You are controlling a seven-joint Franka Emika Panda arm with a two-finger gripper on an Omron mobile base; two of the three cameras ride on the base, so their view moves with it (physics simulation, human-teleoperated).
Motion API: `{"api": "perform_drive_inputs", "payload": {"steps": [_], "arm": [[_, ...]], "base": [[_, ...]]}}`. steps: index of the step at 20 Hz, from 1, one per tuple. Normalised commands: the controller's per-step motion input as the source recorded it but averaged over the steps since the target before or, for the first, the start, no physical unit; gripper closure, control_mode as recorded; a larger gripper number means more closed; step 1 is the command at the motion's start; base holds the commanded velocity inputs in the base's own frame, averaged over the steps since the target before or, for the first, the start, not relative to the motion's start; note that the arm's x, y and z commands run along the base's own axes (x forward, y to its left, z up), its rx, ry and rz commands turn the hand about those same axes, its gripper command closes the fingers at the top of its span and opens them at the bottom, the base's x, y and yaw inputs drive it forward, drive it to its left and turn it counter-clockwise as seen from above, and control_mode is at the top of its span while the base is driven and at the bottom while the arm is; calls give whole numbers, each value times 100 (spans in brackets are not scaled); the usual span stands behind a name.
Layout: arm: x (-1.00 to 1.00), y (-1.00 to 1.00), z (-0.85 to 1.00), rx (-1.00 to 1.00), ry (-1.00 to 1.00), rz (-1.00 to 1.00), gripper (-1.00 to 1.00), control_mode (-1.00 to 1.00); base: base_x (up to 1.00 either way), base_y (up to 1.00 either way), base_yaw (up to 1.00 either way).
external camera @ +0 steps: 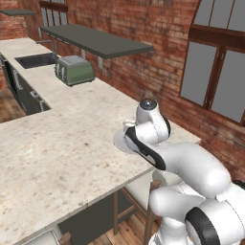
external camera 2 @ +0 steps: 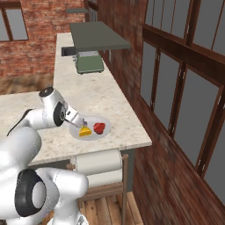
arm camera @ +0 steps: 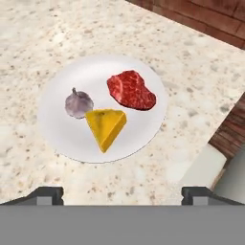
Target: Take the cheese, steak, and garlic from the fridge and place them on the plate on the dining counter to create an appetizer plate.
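Note:
A round pale plate (arm camera: 62, 129) lies on the beige speckled dining counter (arm camera: 43, 38), close to its corner. Three items rest on it, apart from my gripper: the yellow-orange cheese (arm camera: 106, 127) wedge, the dark-red steak (arm camera: 131, 90), and the pale garlic (arm camera: 78, 103) bulb touching the cheese. My gripper (arm camera: 122, 194) hovers just above the plate's near rim, open, with nothing between its fingertips (arm camera: 48, 194). In the right base view the gripper (external camera 2: 80, 122) stands over the plate (external camera 2: 103, 133), beside the cheese (external camera 2: 85, 131) and steak (external camera 2: 99, 127). The fridge is out of view.
A green toaster (external camera: 74, 70) stands farther along the counter, with a sink (external camera: 36, 60) beyond it and a dark wall shelf (external camera: 95, 40) above. A stool (external camera 2: 99, 162) sits below the counter edge near the plate. The brick wall and windows run along the right.

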Motion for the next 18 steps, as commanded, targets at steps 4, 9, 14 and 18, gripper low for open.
{"api": "perform_drive_inputs", "payload": {"steps": [4,9,14,18], "arm": [[-100,-4,100,0,-24,4,-100,-100],[-96,-6,100,0,-31,9,-100,-100],[-99,-2,100,0,-21,5,-100,-100],[-98,0,100,0,-13,1,-100,-100]], "base": [[0,0,0],[0,0,0],[0,0,0],[0,0,0]]}}
